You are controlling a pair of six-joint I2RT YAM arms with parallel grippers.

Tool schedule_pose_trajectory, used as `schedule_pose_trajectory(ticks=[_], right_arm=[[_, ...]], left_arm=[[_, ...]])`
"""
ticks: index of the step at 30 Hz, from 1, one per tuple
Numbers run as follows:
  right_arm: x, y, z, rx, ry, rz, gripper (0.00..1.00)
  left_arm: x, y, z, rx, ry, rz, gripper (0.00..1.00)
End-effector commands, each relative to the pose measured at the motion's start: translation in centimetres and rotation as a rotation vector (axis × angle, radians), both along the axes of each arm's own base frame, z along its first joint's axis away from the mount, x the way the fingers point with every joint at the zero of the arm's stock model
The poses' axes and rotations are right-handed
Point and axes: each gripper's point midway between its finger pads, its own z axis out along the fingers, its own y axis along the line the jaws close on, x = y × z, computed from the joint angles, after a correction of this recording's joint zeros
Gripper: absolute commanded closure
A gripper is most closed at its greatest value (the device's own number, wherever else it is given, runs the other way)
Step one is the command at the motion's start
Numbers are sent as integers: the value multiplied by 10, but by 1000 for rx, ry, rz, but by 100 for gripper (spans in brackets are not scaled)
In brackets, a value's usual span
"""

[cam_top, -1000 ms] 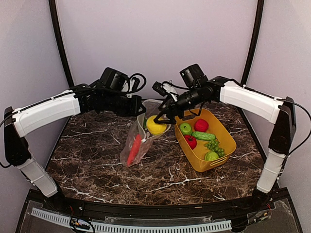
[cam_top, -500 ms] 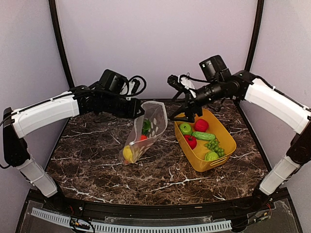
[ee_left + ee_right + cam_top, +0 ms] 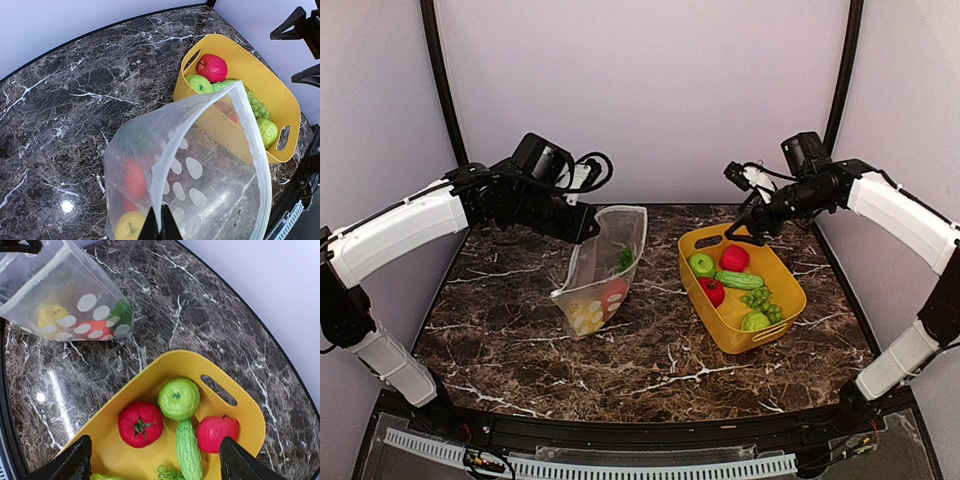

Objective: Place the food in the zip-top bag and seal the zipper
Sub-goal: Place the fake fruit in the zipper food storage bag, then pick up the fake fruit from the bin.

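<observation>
Pinching the bag's (image 3: 600,270) rim, the left tool (image 3: 590,226) holds it open near the counter's back edge, some food (image 3: 586,318) inside. The right tool (image 3: 738,205) hangs spread and empty over the basket (image 3: 790,300), where more waits. The zipper (image 3: 625,209) is not shut yet.

The clear dotted zip-top bag (image 3: 603,262) is hanging tilted, its zipper (image 3: 620,209) gaping open on top, holding a lemon (image 3: 584,318) and red (image 3: 614,296) and green pieces (image 3: 623,258). An apple (image 3: 702,264), tomato (image 3: 712,290), cucumber (image 3: 738,280) and grapes (image 3: 761,300) are lying in the yellow basket (image 3: 725,335).

Lab rig: walled booth, marble-top table (image 3: 520,340)
</observation>
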Motion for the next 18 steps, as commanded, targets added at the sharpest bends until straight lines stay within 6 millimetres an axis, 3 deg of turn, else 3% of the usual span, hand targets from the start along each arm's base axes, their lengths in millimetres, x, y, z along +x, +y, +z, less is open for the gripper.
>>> schedule_pose_trajectory(ticks=[1, 11, 18], right_arm=[[4, -31, -3, -42, -39, -67, 15], [-16, -43, -60, -175, 101, 0, 22], [-14, -31, -78, -138, 152, 46, 26]], left_arm=[[-3, 5, 7, 34, -25, -21, 99], [-3, 2, -5, 18, 0, -16, 99], [-2, 1, -10, 26, 4, -14, 99]])
